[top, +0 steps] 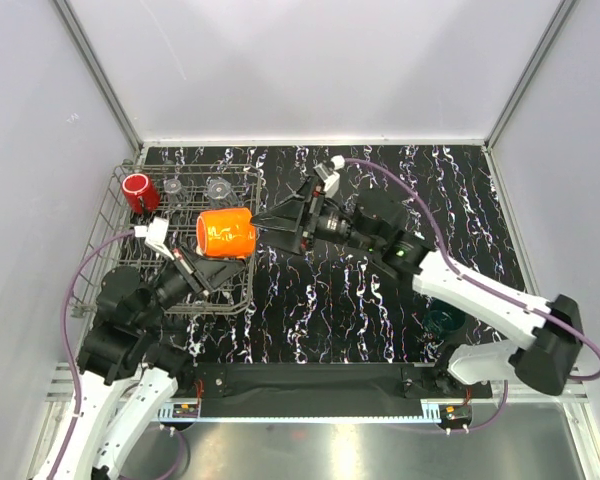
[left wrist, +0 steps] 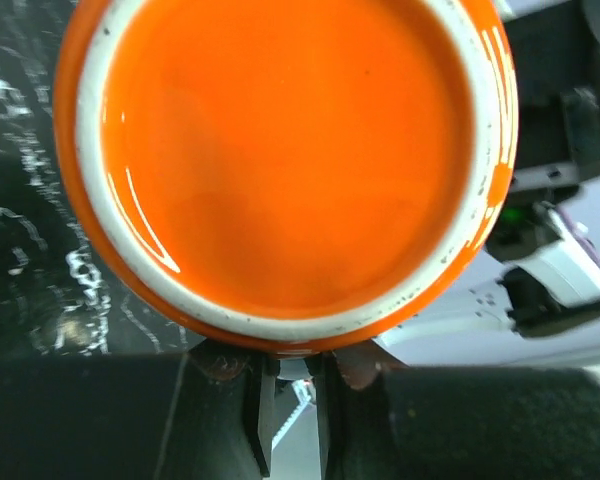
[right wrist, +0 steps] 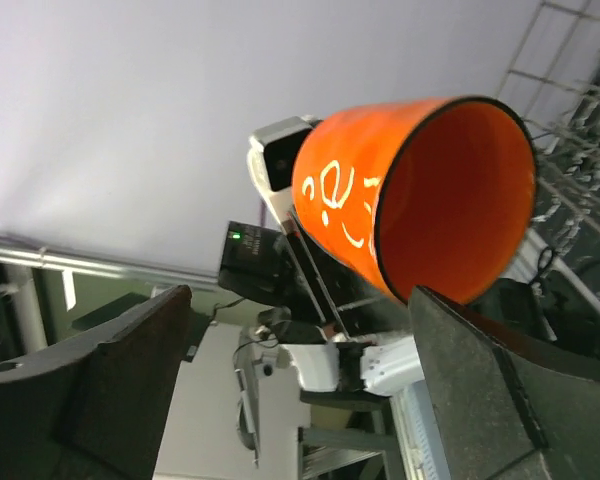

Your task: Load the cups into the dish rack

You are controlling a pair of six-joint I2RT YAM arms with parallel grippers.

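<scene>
Orange cup (top: 226, 234) on its side in the air over the right edge of the dish rack (top: 106, 222), carried by my left gripper (top: 202, 264).

Step in hand, as I read it: racking the orange cup. The left jaws are pinched narrow at the cup's base edge, seen close in the left wrist view (left wrist: 292, 405). The right gripper (top: 264, 222) sits at the cup's mouth with its jaws spread wide and holds nothing. The red cup (top: 136, 190) and two clear cups (top: 172, 186) are already in the rack. The dark green cup (top: 445, 320) waits on the table (top: 460, 200). Next I'd back the right arm clear, swing left over the tines, turn the mouth down and lower the cup.
</scene>
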